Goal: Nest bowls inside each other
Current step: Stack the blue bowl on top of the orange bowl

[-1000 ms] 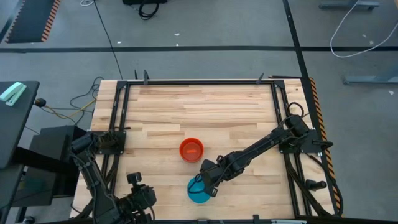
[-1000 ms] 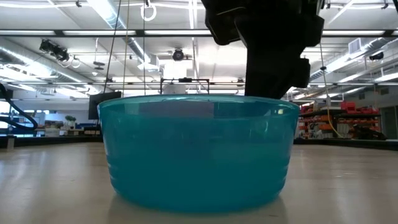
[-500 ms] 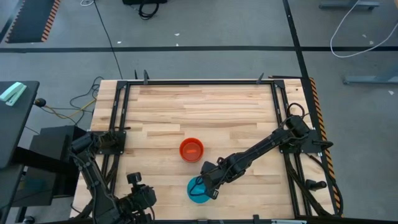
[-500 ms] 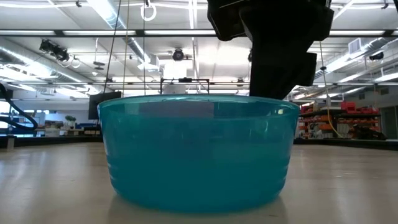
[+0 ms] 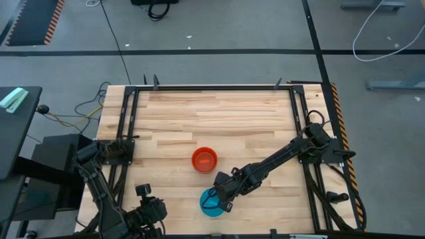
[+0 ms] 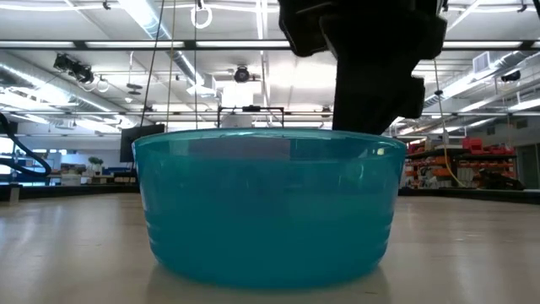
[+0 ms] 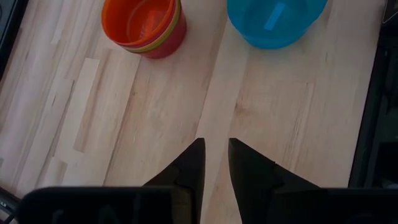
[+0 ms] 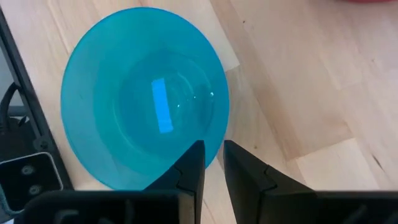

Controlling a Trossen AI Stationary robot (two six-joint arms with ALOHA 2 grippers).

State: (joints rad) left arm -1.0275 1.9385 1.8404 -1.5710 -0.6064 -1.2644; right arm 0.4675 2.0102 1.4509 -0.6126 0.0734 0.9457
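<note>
The bright blue bowl [image 5: 210, 204] [image 6: 268, 207] [image 8: 144, 96] rests upright on its base near the table's front edge. My right gripper [image 8: 213, 160] [image 5: 222, 197] hangs over the bowl's right rim, pointing steeply down and open by a narrow gap. One finger is inside the rim and one outside. An orange bowl [image 5: 204, 159] [image 7: 143, 25] stands behind the blue one, with a yellow rim [image 7: 163, 42] showing in its stack. My left gripper [image 7: 214, 152] [image 5: 150, 211] waits at the front left, open a little on nothing. My right gripper straddles the blue bowl's rim [image 8: 217, 144] on the side toward the table's right, coming from above. The bowl stands on the table. I cannot tell whether either finger touches the rim.
Bare wooden tabletop [image 5: 219, 116] stretches behind and beside the bowls. Black frame rails [image 5: 130, 126] [image 5: 299, 119] run along the left and right sides of the table.
</note>
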